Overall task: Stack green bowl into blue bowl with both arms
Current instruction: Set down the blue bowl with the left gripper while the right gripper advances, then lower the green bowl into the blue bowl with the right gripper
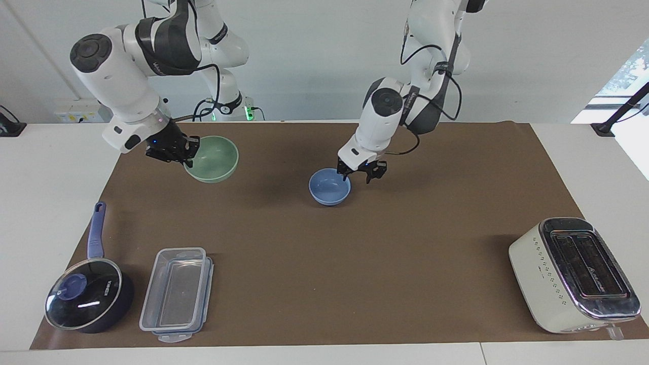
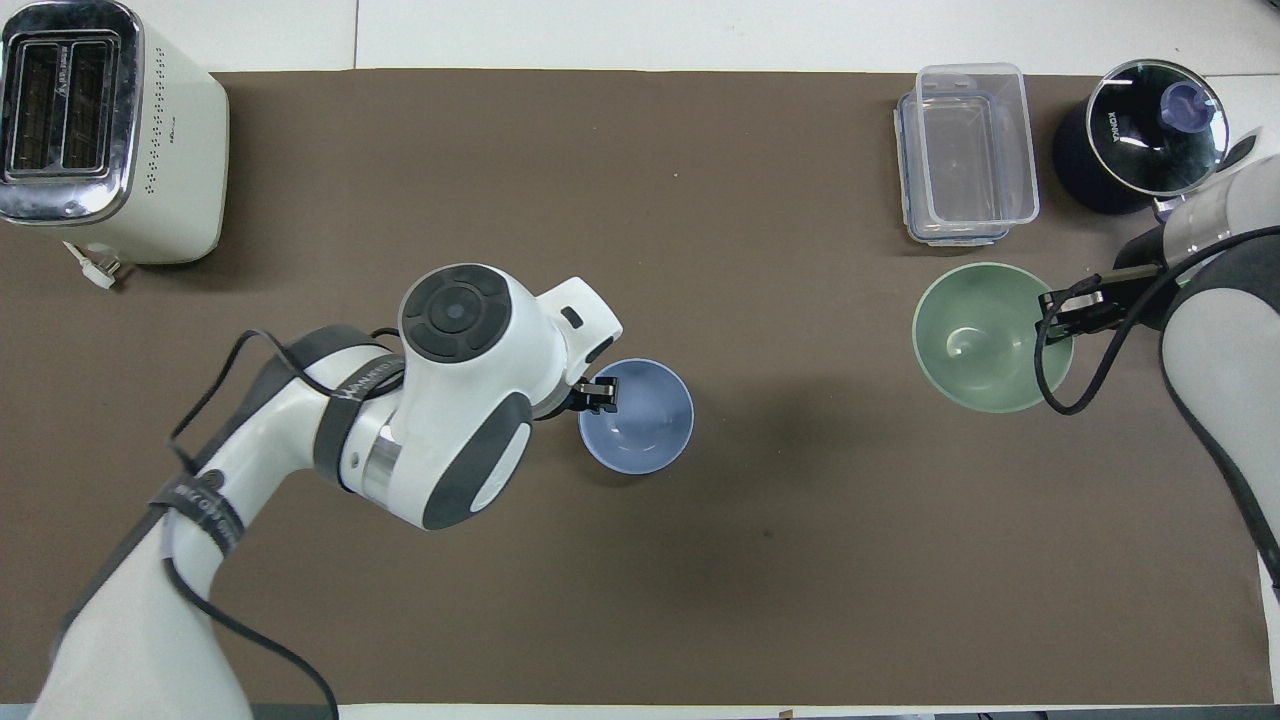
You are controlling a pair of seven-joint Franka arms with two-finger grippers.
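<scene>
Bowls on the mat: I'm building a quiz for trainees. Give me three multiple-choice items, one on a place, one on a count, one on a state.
1. Where is the blue bowl?
A. On the mat
B. In the box
C. On the toaster

2. How many bowls show?
A. One
B. Two
C. Three

3. What is the right tool doing?
A. Hanging free
B. Gripping the pan
C. Gripping the green bowl

Key: 1 A, it sits on the brown mat by the open left tool. 2 B, one blue, one green. 3 C, its fingers clamp that bowl's rim.
</scene>
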